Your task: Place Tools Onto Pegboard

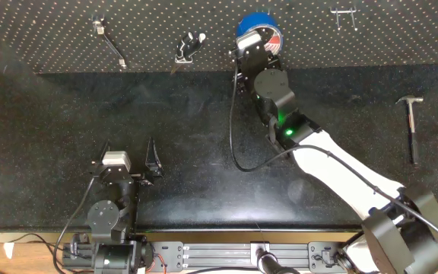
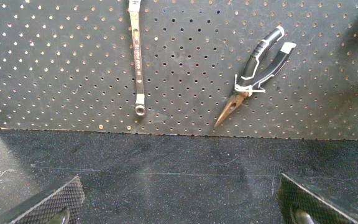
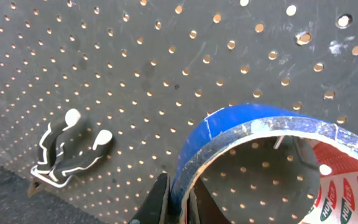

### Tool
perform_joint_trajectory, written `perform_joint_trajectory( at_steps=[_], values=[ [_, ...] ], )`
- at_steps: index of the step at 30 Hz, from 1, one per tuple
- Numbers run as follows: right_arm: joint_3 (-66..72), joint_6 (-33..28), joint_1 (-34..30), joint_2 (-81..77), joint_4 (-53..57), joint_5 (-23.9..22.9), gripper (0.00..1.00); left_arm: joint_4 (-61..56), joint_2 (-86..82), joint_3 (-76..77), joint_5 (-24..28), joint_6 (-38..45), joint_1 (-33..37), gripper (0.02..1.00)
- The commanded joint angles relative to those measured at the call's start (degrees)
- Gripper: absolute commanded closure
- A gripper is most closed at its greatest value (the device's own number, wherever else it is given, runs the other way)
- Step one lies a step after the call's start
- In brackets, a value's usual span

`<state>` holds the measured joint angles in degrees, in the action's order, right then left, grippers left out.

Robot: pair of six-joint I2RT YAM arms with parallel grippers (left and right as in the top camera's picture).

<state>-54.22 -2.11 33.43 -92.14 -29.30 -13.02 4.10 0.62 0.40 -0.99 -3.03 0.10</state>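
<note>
So the top view has the whole layout: the pegboard runs along the far edge of the table, with a wrench and pliers already hanging on it, and the right gripper is up against the board holding a blue tape roll. What you don't get from up there is the grip itself. The right wrist view does show it: the two fingers are pinched narrow on the wall of the tape roll, one inside the ring and one outside, with the roll right in front of the board's holes. A bit of metal shows through the roll's hole, but I can't tell if the roll hangs on it. The pliers sit off to one side there, well apart from the roll. The left gripper is low near its base with its fingers spread wide, holding nothing, facing the wrench and pliers with open black tabletop in between. A hammer lies on the table near the right edge, and a bare hook sits on the board above it, plenty of free board around it.
</note>
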Motion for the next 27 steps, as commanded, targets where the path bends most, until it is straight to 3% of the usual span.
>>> perform_joint_trajectory(
  at_steps=[1,5,7,8,14,18,21,25,26,27],
  values=[
    [-0.48,-1.49,0.07,-2.54,-1.92,-3.3,0.923,0.44,-0.42,-0.09,0.42,0.52,-0.07,0.023],
    [-0.48,-1.64,-0.52,-2.8,-2.12,-3.28,0.917,0.44,-0.42,-0.09,0.39,0.52,-0.07,0.023],
    [-0.48,-1.62,-0.5,-2.8,-2.1,-2.91,0.752,0.44,-0.42,-0.09,0.42,0.52,-0.07,0.02],
    [-0.48,-1.6,-0.5,-2.8,-2.1,-1.36,0.72,0.44,-0.42,-0.09,0.42,0.52,-0.07,0.023],
    [-0.48,-0.28,-0.15,-0.37,1.31,0.66,0.627,0.44,-0.44,-0.09,0.42,0.52,-0.07,0.02],
    [-0.48,1.01,-0.2,10.32,23.87,0.66,0.599,0.44,-0.42,-0.09,0.42,0.52,-0.07,0.023],
    [-0.48,2.4,-2.01,17.62,41.88,0.61,0.356,0.44,-0.44,-0.09,0.39,0.52,-0.07,0.023],
    [-0.48,18.86,-14.8,20.26,72.96,0.66,0.066,0.44,-0.42,-0.09,0.42,0.52,-0.07,0.023],
    [-0.48,19.8,-21.59,19.78,77.31,0.96,0.06,0.44,-0.44,-0.09,0.42,0.52,-0.07,0.023],
    [-0.48,14.29,-32.11,19.54,77.83,3.34,0.053,0.44,-0.42,-0.09,0.39,0.52,-0.07,0.023]
  ],
)
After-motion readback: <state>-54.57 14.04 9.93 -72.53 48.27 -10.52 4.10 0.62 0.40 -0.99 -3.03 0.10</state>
